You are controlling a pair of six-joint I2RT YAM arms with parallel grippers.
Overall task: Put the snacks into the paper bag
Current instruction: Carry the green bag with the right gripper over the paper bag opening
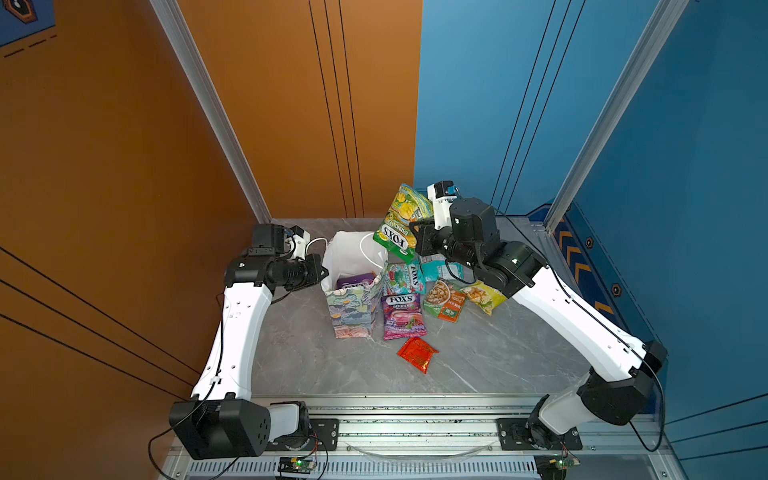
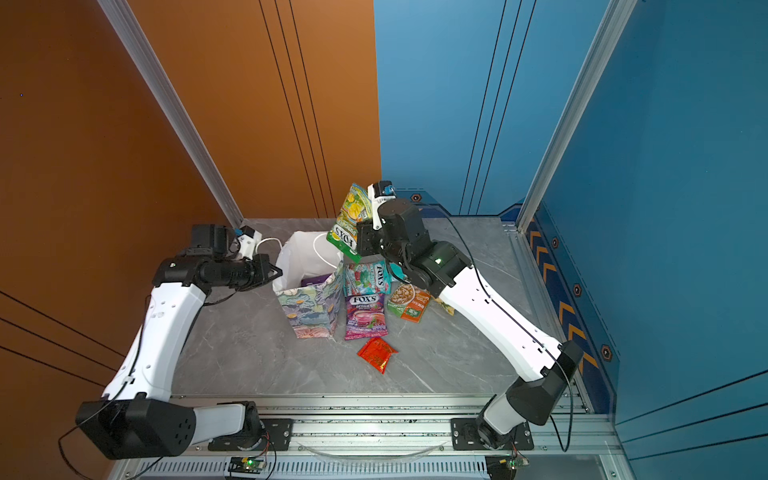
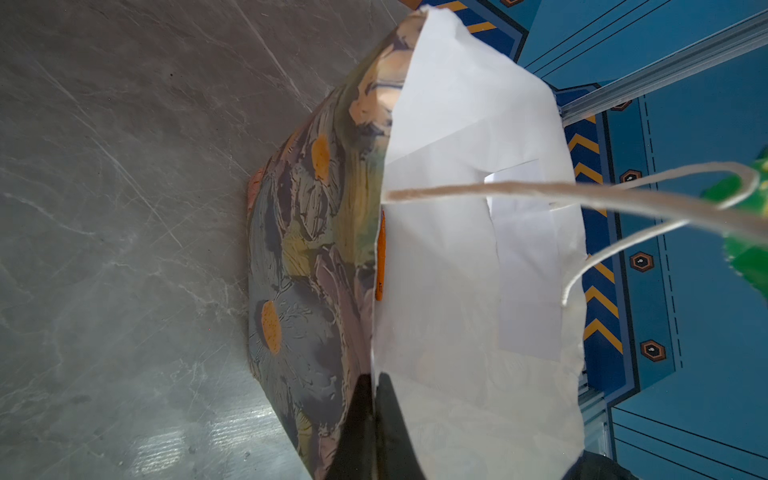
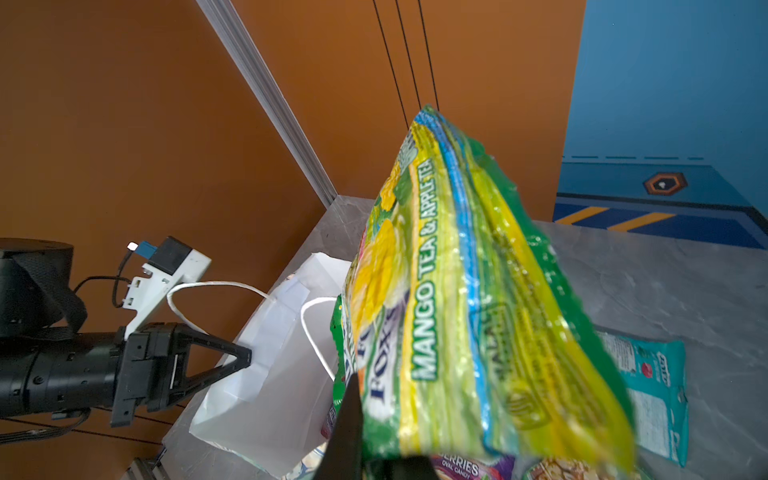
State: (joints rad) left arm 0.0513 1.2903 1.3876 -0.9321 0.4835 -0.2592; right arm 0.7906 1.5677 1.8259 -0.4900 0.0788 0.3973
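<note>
Holding the paper bag (image 1: 353,316) by one side wall, the left tool (image 1: 323,273) is clamped on the rim, I'd say to keep the mouth wide. The right tool (image 1: 415,235) is pinched on a green FOX'S packet (image 1: 400,224), which hangs raised beside that mouth. A purple packet (image 1: 355,279) lies inside, and the other snacks (image 1: 403,316) wait on the worktop (image 1: 291,361).

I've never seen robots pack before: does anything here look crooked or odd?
The paper bag looks skewed: the left gripper pinches its rim, stretching the mouth. A green packet hangs tilted in the right gripper.
</note>
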